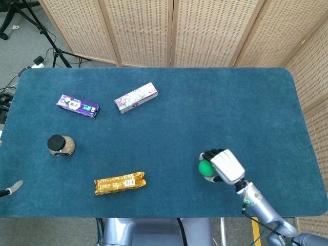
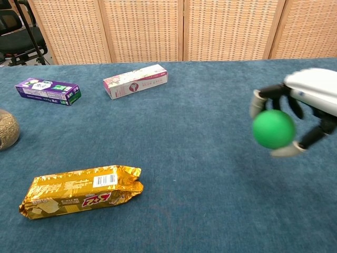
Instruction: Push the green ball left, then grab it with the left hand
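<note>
My right hand [image 2: 305, 113] has its fingers curled around the green ball [image 2: 273, 128], which sits well to the right of the gold snack pack [image 2: 80, 191] on the blue table [image 2: 200, 95]. My left hand [image 1: 11, 188] is open.

The gold snack packet [image 2: 80, 191], near left on the table, carries large red-and-white characters printed upside down toward the camera; they look like "3+2" but cannot be read with certainty. A white barcode label sits on its top. Print on the purple box [image 2: 48, 90] and on the pink floral box [image 2: 135, 80], both far left, is too small to read.
</note>
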You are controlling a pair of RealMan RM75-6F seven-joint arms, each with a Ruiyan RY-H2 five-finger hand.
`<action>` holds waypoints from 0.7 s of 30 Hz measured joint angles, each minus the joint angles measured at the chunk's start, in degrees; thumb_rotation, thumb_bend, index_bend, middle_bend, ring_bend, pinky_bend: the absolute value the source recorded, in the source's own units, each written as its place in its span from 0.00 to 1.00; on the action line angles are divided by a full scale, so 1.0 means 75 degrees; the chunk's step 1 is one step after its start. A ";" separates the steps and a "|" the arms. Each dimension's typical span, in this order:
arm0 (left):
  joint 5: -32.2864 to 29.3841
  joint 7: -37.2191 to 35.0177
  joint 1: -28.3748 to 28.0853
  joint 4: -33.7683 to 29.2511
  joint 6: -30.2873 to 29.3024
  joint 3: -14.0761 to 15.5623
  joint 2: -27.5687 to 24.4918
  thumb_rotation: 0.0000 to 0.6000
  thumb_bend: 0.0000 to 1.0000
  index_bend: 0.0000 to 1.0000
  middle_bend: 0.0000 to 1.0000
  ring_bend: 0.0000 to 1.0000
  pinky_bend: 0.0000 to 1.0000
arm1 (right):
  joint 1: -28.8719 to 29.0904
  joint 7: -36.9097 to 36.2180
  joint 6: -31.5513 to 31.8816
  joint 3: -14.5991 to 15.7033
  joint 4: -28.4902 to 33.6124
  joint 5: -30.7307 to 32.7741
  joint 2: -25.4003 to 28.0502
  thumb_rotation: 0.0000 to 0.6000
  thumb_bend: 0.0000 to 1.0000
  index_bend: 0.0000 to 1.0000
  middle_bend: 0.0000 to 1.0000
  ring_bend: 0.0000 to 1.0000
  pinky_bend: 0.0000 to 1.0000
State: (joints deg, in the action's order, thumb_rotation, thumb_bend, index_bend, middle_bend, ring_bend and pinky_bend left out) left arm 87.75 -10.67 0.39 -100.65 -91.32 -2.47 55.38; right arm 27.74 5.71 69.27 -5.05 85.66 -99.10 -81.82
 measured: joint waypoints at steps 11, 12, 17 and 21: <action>-0.0139 -0.0488 -0.0087 0.0086 0.0239 -0.0025 -0.0139 1.00 0.00 0.00 0.00 0.00 0.00 | 0.1257 0.3699 -0.1460 -0.1244 0.0872 0.2234 -0.1525 1.00 0.52 0.56 0.55 0.51 0.64; -0.0162 -0.0549 -0.0097 0.0100 0.0266 -0.0031 -0.0155 1.00 0.00 0.00 0.00 0.00 0.00 | 0.1420 0.4140 -0.1538 -0.1373 0.0811 0.2691 -0.1858 1.00 0.52 0.56 0.54 0.51 0.64; -0.0300 -0.0885 -0.0276 0.0180 0.0707 -0.0054 -0.0247 1.00 0.00 0.00 0.00 0.00 0.00 | 0.2044 0.5765 -0.1684 -0.1689 0.0002 0.4386 -0.3246 1.00 0.30 0.42 0.33 0.36 0.59; -0.0368 -0.1019 -0.0374 0.0229 0.0868 -0.0061 -0.0309 1.00 0.00 0.00 0.00 0.00 0.00 | 0.2374 0.6350 -0.1784 -0.1795 -0.0397 0.5500 -0.3654 1.00 0.01 0.11 0.03 0.05 0.32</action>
State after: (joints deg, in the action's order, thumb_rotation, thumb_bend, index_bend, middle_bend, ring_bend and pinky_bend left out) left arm 84.99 -18.31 -2.41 -98.93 -84.82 -2.93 53.06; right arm 45.55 53.33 55.90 -18.52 82.69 -57.84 -109.23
